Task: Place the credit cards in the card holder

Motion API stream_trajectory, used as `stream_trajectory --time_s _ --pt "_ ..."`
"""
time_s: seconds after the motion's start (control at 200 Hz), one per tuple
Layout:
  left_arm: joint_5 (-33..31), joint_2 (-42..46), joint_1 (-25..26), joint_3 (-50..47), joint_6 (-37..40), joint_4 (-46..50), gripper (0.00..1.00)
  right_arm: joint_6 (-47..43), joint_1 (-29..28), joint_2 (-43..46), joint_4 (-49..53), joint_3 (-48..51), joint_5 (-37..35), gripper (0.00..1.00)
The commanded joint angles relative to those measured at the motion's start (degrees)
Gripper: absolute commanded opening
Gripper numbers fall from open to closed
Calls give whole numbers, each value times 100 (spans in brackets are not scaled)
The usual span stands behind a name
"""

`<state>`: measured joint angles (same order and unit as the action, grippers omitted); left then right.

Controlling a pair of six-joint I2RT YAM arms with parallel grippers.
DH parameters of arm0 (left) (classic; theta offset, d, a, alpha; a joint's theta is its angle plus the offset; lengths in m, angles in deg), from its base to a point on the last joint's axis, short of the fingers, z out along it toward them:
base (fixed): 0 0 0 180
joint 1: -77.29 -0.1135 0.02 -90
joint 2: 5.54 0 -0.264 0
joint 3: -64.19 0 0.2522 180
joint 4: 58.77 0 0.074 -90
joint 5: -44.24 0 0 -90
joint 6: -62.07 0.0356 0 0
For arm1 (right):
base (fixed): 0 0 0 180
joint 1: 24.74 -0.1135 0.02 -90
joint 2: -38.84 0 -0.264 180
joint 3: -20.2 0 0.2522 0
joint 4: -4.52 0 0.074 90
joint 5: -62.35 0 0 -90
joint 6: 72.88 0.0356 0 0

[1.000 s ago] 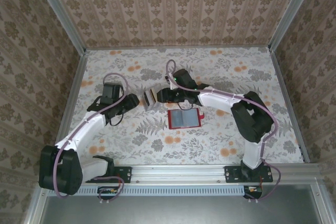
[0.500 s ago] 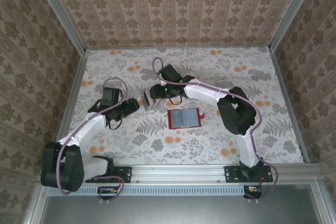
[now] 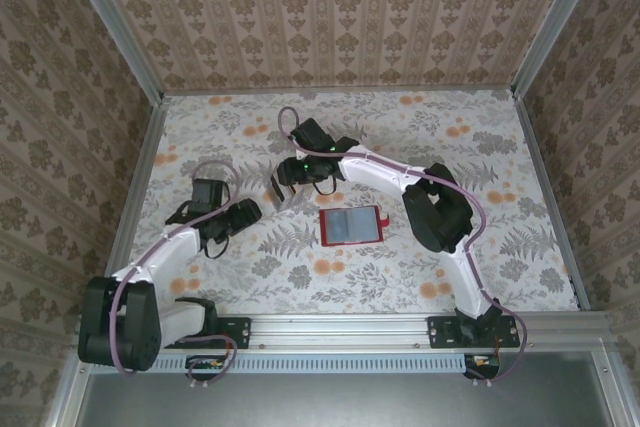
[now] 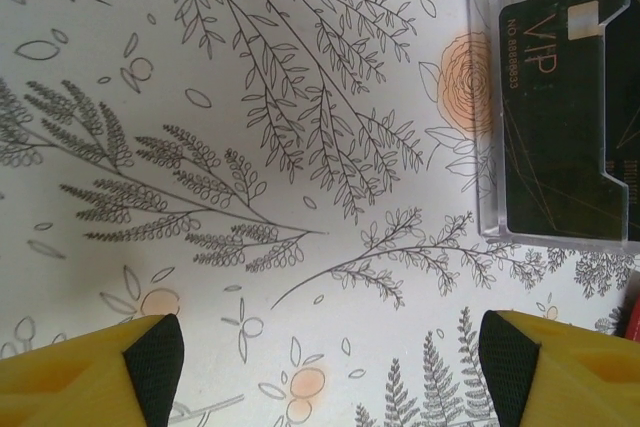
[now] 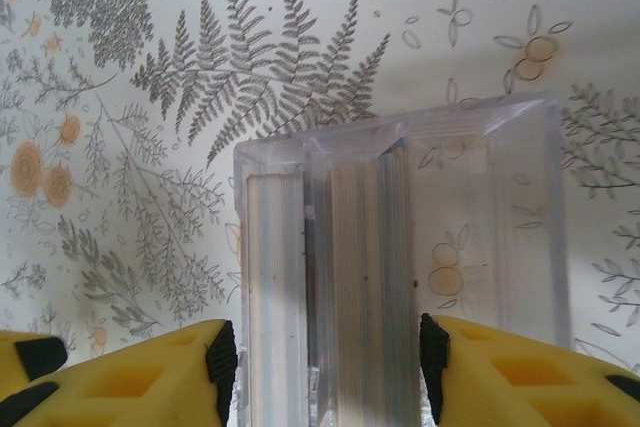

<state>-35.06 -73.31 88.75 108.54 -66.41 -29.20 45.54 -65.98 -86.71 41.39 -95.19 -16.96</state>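
The small flat red folding card holder (image 3: pixel 352 227) lies open on the flower-patterned table (image 3: pixel 480 277), its pale see-through pockets facing up. The thin rectangular credit cards (image 5: pixel 350 277) are not in it yet. They stand on edge in stacks inside a clear hard plastic box (image 5: pixel 500 147), just off the holder's far left corner. One of them, a dark card with gold lettering (image 4: pixel 560 107), shows through the box wall.

The right gripper (image 5: pixel 325 357) has its jaws about half apart, with one black pad at the box's side and the other over its clear empty part, so it may not be holding the box. Whether the box also rests on the table I cannot tell. The left gripper (image 4: pixel 335 367) is on the far side of the box from the holder, spread wide and holding nothing.

The cards look light, stiff and slick, and a tight stack tends to come out several at once. I would pinch a single card by its exposed short edge, or across its faces, not by a corner. The box is rigid and smooth and could slip or tip if squeezed off-centre. The holder's pockets are probably soft and snug, so its cover may need pinning down.

There is open table around the holder on every side, and the patterned walls (image 3: pixel 330 27) are well away from it. The two arms are close together beside the box.
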Motion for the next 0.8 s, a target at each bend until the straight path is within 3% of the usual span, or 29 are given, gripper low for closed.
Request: stream_trajectory --time_s 0.0,0.19,0.45,0.595,0.795 --pt "102 -329 -75 68 177 -329 80 -58 -156 -241 405 -204 275 55" --pt "-254 -1024 -89 282 198 -732 76 203 -236 -58 223 -85 758 55" --pt "-148 -2063 17 722 203 -1124 71 389 -174 193 -62 232 1155 52" --pt "-155 -2219 96 759 157 -1175 71 464 -140 322 -271 483 1321 33" --pt "-234 -2354 128 835 157 -1045 71 437 -126 322 -397 472 1627 31"
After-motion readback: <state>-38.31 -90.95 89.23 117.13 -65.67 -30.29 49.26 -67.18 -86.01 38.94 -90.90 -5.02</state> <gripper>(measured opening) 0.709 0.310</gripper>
